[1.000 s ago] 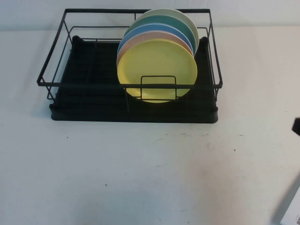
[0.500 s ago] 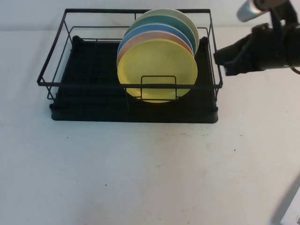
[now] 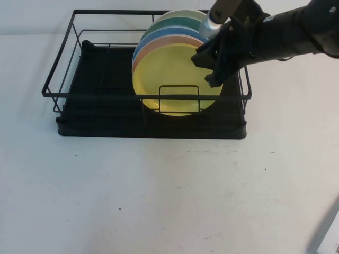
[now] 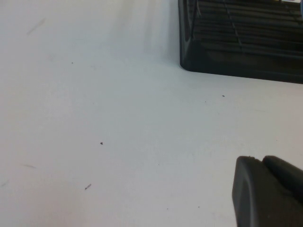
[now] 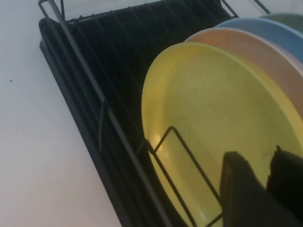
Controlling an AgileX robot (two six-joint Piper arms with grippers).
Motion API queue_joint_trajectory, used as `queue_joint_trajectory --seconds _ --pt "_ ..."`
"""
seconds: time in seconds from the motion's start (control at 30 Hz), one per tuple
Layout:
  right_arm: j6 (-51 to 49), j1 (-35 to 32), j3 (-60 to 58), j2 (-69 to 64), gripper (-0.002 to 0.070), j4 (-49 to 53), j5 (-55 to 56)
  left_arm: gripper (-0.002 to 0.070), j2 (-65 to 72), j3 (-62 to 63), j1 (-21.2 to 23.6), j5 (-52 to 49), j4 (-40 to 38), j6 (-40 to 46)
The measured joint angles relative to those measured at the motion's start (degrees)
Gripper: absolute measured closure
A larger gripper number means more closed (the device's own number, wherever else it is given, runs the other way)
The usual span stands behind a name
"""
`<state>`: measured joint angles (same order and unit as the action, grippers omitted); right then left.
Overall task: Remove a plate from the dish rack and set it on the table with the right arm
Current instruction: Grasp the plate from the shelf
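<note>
The yellow plate (image 3: 169, 74) stands upright at the front of a row of plates in the black wire dish rack (image 3: 106, 96) at the back of the white table (image 3: 159, 190). My right arm reaches in from the right, over the rack's right end. My right gripper (image 3: 204, 69) is open at the plate's upper right edge, just in front of its face. In the right wrist view the fingers (image 5: 236, 189) stand apart before the yellow plate (image 5: 203, 109), above the rack's wires (image 5: 94, 85). My left gripper (image 4: 260, 160) is shut, low over bare table.
Behind the yellow plate stand a pale pink plate (image 3: 144, 53), a blue plate (image 3: 159, 34), a green one (image 3: 180, 24) and a cream one (image 3: 183, 13). The rack's left half holds no plates. A white labelled object (image 3: 331, 238) lies at the table's front right corner.
My right arm has swung in from the right, from beside the rack to over its right end, and the gripper now sits at the yellow plate's upper right edge.
</note>
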<state>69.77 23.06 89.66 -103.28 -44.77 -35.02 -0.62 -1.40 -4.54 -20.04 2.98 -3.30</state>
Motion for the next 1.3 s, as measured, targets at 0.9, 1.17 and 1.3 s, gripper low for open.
queue_joint_trajectory --seconds 0.9,1.17,1.3 --pt "8.7 1.9 7.8 -8.3 0.0483 5.4 5.2 0.0679 0.0 0.0 0.0 0.0 0.0 0.0" --pt "9.0 1.9 7.8 -4.9 0.0483 5.8 3.3 0.0679 0.0 0.0 0.0 0.0 0.0 0.0" --pt "9.3 1.9 7.9 -4.0 0.0483 5.9 3.3 0.0679 0.0 0.0 0.0 0.0 0.0 0.0"
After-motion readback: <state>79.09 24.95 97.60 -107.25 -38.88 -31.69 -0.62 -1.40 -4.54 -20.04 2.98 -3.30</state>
